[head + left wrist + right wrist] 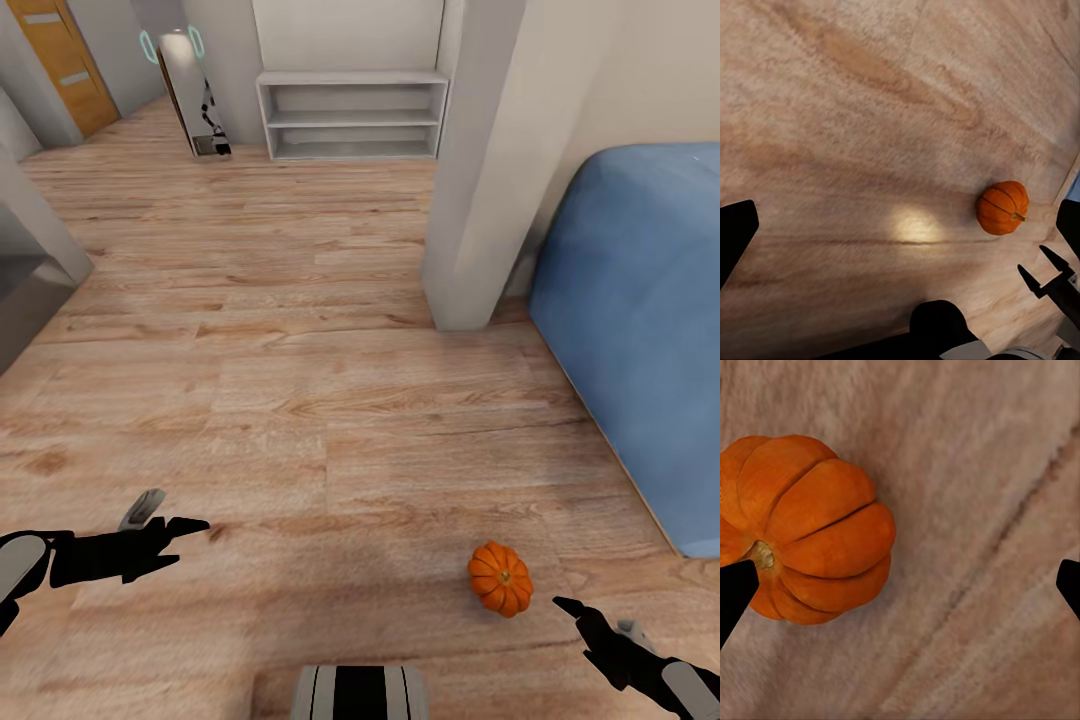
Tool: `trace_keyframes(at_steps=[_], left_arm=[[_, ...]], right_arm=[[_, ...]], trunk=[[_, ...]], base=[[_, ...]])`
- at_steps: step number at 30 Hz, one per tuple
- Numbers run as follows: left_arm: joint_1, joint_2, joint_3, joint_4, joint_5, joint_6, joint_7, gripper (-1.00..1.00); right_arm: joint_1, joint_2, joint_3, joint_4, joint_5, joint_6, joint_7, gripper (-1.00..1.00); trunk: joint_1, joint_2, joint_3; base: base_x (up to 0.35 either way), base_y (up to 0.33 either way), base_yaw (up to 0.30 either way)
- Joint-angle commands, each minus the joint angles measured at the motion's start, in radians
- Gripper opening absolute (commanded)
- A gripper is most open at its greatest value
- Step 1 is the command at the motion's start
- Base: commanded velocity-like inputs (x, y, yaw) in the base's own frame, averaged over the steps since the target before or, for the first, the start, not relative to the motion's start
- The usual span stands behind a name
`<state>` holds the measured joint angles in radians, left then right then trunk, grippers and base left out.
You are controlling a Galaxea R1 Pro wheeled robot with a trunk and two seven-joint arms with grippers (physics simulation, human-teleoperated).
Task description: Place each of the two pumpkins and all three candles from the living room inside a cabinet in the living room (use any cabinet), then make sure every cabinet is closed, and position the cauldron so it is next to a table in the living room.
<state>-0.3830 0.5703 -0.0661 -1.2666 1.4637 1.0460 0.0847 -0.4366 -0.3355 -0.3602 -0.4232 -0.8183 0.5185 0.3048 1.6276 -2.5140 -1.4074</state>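
One small orange pumpkin [500, 578] lies on the wooden floor, just ahead and to the right of my base. My right gripper [592, 617] hovers low beside it on its right and a little nearer me, fingers apart. In the right wrist view the pumpkin [802, 529] is close and off-centre, next to one black fingertip [735, 592], and the right gripper [900, 585] is open with nothing between its fingers. My left gripper [172, 516] hangs open over bare floor at the left. In the left wrist view the pumpkin [1003, 208] lies farther off.
A blue upholstered piece [640, 350] fills the right side. A grey pillar [480, 200] stands ahead of it. A white open shelf [350, 115] is against the far wall, an orange door [65, 60] at far left. Grey furniture [20, 290] edges in at left.
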Motion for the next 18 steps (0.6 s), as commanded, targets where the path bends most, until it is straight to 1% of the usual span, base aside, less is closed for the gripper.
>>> trace_keyframes(at_steps=[1,4,8,12,18], left_arm=[[-0.001,0.001,-0.001,0.0,0.01,0.001,0.009,1.0],[-0.001,0.001,-0.001,0.0,0.009,0.001,0.009,1.0],[-0.001,0.0,-0.001,0.0,0.008,0.001,0.009,1.0],[-0.001,0.0,-0.001,0.0,0.007,0.001,0.009,1.0],[-0.001,0.0,-0.001,0.0,0.004,0.001,0.009,1.0]], right_arm=[[0.0,0.0,-0.006,0.0,-0.001,0.008,0.002,1.0],[0.0,0.001,-0.006,0.0,-0.001,0.008,0.002,1.0],[0.0,0.002,-0.006,-0.001,-0.001,0.007,0.001,1.0],[-0.001,0.002,-0.006,0.0,-0.001,0.006,0.002,1.0],[-0.001,0.002,-0.006,0.0,-0.001,0.006,0.002,1.0]], trunk=[[0.0,0.0,-0.001],[0.0,0.0,-0.001],[0.0,0.0,-0.001],[0.0,0.0,-0.001],[0.0,0.0,-0.001]], base=[[0.0,0.006,0.0],[0.006,0.012,0.0],[0.094,0.159,0.0],[0.034,0.06,0.0],[0.088,0.12,0.0]])
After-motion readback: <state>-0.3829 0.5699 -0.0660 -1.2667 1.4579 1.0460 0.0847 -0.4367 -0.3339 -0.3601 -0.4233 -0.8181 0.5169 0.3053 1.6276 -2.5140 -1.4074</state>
